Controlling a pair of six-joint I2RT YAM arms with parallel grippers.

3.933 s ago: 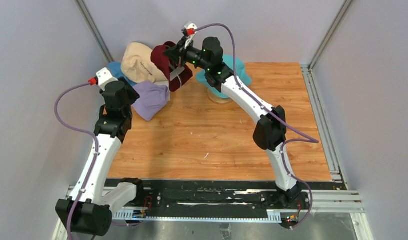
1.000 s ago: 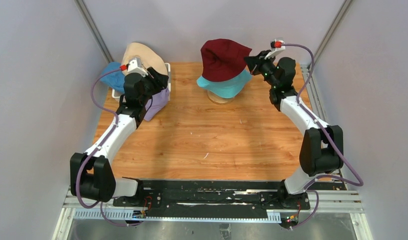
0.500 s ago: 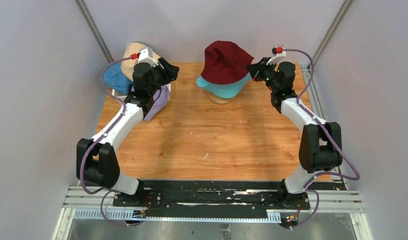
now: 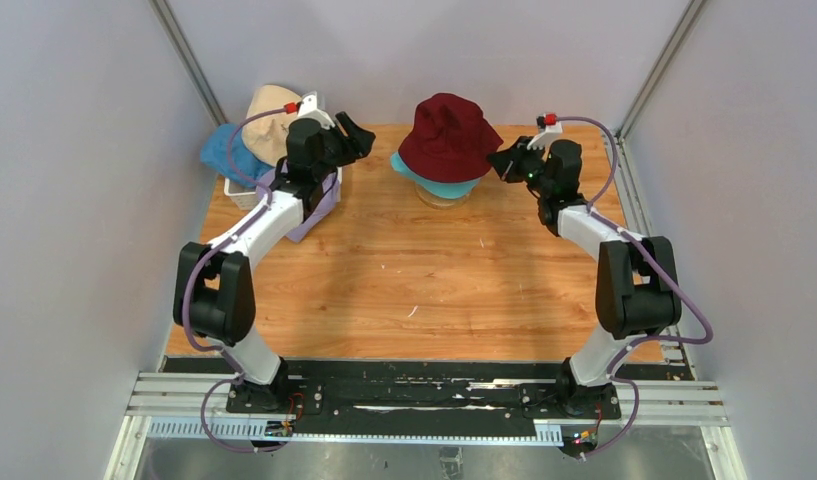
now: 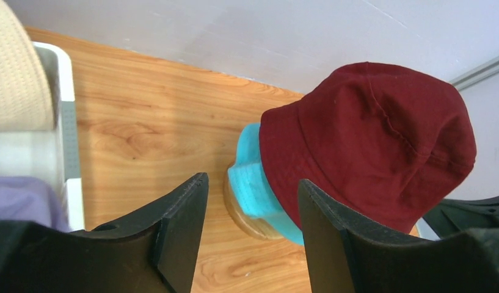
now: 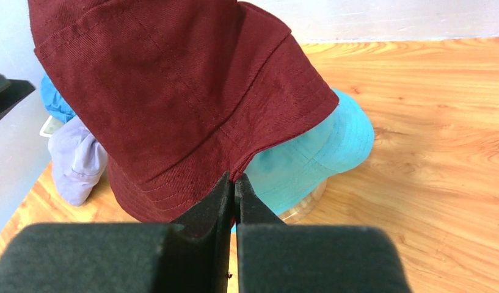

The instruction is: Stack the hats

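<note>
A dark red hat [image 4: 447, 132] sits over the teal hat [image 4: 421, 181] on the wooden stand [image 4: 439, 198] at the back middle. My right gripper [image 4: 500, 160] is at the stack's right side, shut on the dark red hat's brim [image 6: 253, 160], with its fingertips pinching the hem. My left gripper [image 4: 360, 134] hovers open to the left of the stack with nothing between its fingers [image 5: 184, 210]. The beige hat [image 4: 268, 112], blue hat [image 4: 224, 152] and lavender hat [image 4: 321, 204] lie piled at the back left.
The white mesh basket [image 4: 238, 189] under the hat pile stands at the table's back left corner, its rim [image 5: 66, 116] close to my left gripper. Grey walls close in the back and both sides.
The right gripper has lowered the dark red hat down over the teal hat. The left arm has swung from the basket toward the stack and its jaws have widened a little.
</note>
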